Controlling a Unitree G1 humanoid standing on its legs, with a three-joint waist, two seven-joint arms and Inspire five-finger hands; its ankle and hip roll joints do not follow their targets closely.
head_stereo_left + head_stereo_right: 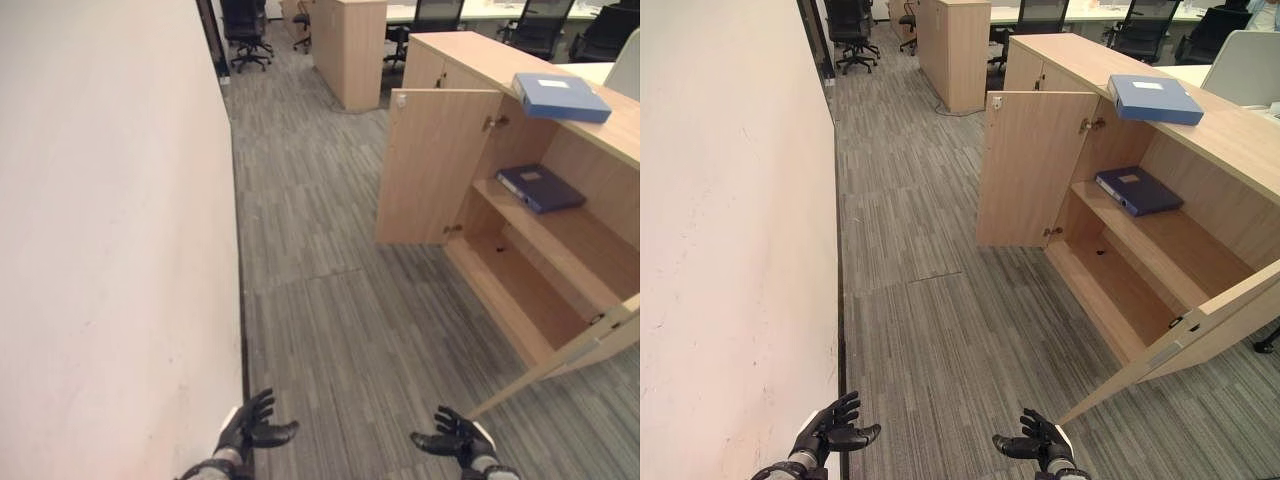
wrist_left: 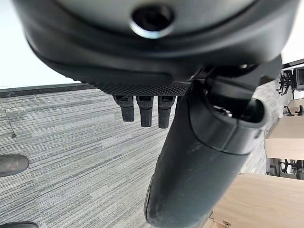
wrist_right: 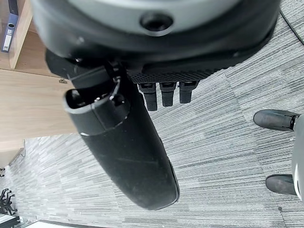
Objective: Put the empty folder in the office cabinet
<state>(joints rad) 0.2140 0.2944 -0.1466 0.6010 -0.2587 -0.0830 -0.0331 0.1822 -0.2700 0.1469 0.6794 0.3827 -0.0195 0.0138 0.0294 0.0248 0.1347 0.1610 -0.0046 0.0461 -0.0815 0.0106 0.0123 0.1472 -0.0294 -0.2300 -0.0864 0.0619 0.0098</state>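
A light blue folder [image 1: 561, 96] lies flat on top of the wooden office cabinet [image 1: 470, 55] at the right. The cabinet's doors [image 1: 436, 165] stand open. Inside, a dark blue folder [image 1: 541, 187] lies on the upper shelf [image 1: 572, 240]; the lower shelf is bare. My left hand [image 1: 249, 428] hangs low near the white wall, open and holding nothing. Low at the right is my right hand [image 1: 456, 437], also open, short of the cabinet's near door [image 1: 560, 357]. Both hands are far from the folders.
A long white wall [image 1: 110, 230] runs along the left. Grey carpet [image 1: 320, 260] stretches ahead between wall and cabinet. Further back stand another wooden cabinet [image 1: 350, 45], black office chairs [image 1: 245, 30] and desks.
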